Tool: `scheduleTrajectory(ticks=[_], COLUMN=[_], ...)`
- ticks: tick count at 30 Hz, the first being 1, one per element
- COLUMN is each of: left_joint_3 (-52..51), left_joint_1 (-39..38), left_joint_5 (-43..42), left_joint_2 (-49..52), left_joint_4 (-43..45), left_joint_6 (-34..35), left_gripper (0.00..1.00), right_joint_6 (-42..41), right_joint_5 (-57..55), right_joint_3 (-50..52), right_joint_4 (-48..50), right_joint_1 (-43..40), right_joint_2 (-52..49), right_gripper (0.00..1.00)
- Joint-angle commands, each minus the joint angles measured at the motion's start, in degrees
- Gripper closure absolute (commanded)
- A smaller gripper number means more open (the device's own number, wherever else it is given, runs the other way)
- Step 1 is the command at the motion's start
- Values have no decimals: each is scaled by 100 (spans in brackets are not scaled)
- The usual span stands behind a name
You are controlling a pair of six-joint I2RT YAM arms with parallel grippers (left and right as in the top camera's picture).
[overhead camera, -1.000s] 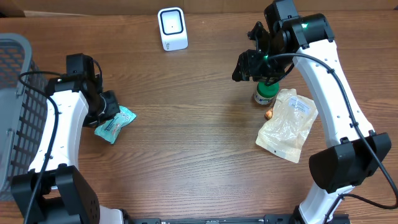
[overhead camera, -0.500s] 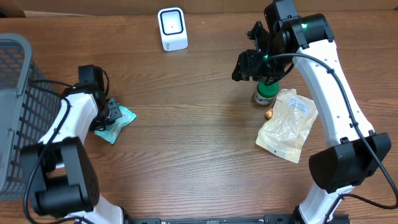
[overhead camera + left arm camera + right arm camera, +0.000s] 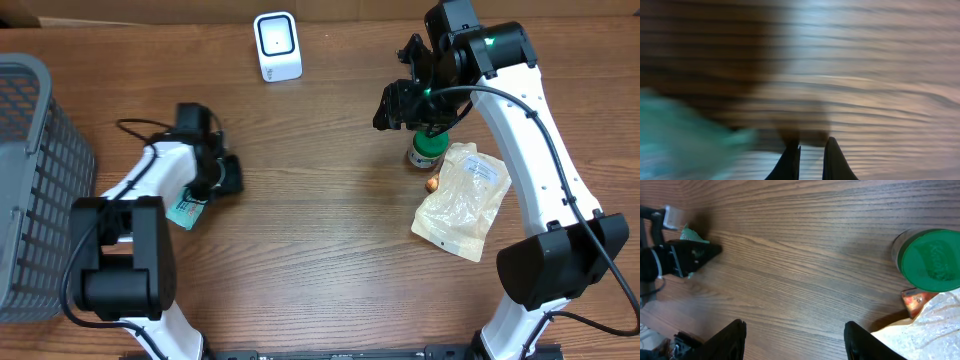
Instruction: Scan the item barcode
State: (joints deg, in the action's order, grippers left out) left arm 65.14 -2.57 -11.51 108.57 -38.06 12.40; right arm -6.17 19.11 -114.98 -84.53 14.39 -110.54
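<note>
Overhead view of a wooden table [image 3: 320, 240] with two robot arms. A small white scanner [image 3: 277, 46] stood at the far edge, its face towards the arms.

The left gripper [image 3: 811, 145] hung low over bare wood with its fingers pressed together and nothing between them. A teal packet [image 3: 186, 208] lay just beside it, partly hidden under the arm. The left wrist picture was blurred, showing the packet only as a teal smear at the lower left.

The right gripper [image 3: 795, 324] hovered with its fingers wide apart and nothing between them. A jar [image 3: 930, 260] with a green lid stood upright just beside it, well apart from the scanner.

No item was in hand, so the step appeared to be picking one up. To do it well, the right arm should probably centre its fingers on the jar and close on the sides below the lid. The label must be left uncovered, so that the barcode can be turned to the scanner's face.

A grey mesh basket [image 3: 40, 200] stood at the far left, and nothing showed inside the part in view. The jar's lid was on, hiding its contents. A clear bag [image 3: 463, 200] lay touching the jar, holding something pale that could not be made out. A small orange thing [image 3: 432, 184] sat between the jar and the bag.
</note>
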Motion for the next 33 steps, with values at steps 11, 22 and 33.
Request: scheduleTrajectory(ticks=[11, 22, 33], left_joint_3=[291, 2793, 2208], left_joint_1=[-935, -446, 267], left_joint_5=[-149, 975, 2647], left_joint_2=[229, 227, 223], left_joint_4=[35, -3244, -3696], left_joint_6=[94, 348, 1624], left_gripper=[96, 96, 95], right_joint_6=[28, 31, 50], right_joint_5=[-22, -22, -170], right_joint_3=[-74, -74, -48], right_joint_4=[28, 92, 90], right_joint_1=[39, 39, 39], right_joint_2=[-7, -17, -24], right_gripper=[39, 38, 38])
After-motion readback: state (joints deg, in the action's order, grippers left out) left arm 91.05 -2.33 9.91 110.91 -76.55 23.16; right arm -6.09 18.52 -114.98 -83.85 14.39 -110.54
